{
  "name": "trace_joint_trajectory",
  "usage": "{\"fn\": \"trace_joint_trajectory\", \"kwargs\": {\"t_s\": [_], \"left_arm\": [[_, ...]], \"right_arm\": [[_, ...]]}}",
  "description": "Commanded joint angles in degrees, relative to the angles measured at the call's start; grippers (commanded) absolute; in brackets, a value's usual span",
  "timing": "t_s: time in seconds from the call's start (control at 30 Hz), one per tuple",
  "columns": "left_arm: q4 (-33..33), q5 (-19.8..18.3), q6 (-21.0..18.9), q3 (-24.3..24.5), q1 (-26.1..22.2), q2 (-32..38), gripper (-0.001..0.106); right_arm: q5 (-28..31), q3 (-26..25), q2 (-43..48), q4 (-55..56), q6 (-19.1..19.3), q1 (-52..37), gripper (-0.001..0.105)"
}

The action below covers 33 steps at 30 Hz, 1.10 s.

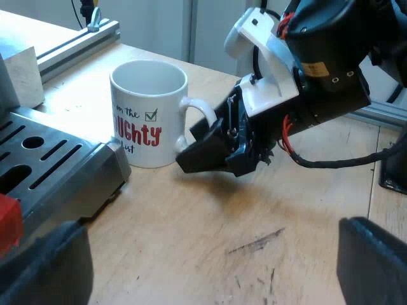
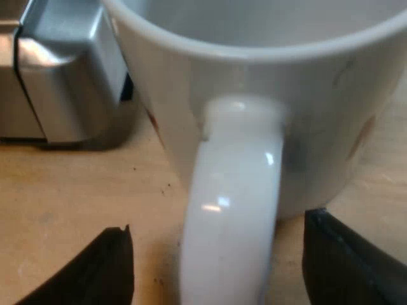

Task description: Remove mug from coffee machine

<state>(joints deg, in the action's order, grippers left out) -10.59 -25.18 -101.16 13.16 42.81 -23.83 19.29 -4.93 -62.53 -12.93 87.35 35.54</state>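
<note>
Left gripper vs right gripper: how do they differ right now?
Right gripper is at the mug, left gripper stands apart from it, over the table. Right gripper's fingers flank the handle without touching it; left gripper's have nothing between them. Both are open, neither holding anything.

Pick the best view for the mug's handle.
Right wrist view: the handle sits close up between the open right pincer's fingers. Left wrist view shows the mug whole, its handle partly behind that pincer.
</note>
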Motion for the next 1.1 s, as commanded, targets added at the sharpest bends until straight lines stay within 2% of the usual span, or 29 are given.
{"fn": "trace_joint_trajectory", "kwargs": {"t_s": [0.03, 0.2, 0.4, 0.53, 0.7, 0.8, 0.9, 0.93, 1.1], "left_arm": [[0.18, 1.17, -0.52, -0.01, 0.33, -0.08, 0.080], [0.18, 1.14, -0.52, -0.01, 0.33, -0.08, 0.080], [0.18, 1.14, -0.52, -0.01, 0.33, -0.08, 0.080], [0.30, 1.14, -0.52, -0.01, 0.33, -0.08, 0.080], [0.62, 1.14, -0.70, -0.01, 0.33, -0.08, 0.080], [0.62, 1.14, -4.30, -0.01, 0.33, -0.08, 0.080], [0.62, 1.14, -5.72, -0.01, 0.33, -0.08, 0.080], [0.62, 1.14, -5.72, 0.36, 0.33, -0.08, 0.080], [0.39, 1.32, -5.72, 3.72, 0.33, -0.08, 0.080]], "right_arm": [[-3.21, -0.70, 2.21, 5.48, -1.76, -0.25, 0.059], [-4.59, -1.27, 6.66, 12.93, -2.68, 0.15, 0.059], [-4.59, -4.82, 14.74, 30.22, -2.68, 0.13, 0.059], [-4.72, -9.38, 20.48, 43.54, -2.68, 0.13, 0.059], [-4.72, -14.49, 25.88, 52.82, -2.68, 0.13, 0.059], [-4.72, -17.96, 28.77, 57.84, -2.68, 0.13, 0.059], [-4.72, -19.78, 29.81, 60.48, -2.68, 0.13, 0.059], [-4.72, -23.65, 31.23, 65.54, -2.68, 0.13, 0.059], [-4.72, -29.25, 32.65, 72.11, -2.68, 0.13, 0.059]]}}
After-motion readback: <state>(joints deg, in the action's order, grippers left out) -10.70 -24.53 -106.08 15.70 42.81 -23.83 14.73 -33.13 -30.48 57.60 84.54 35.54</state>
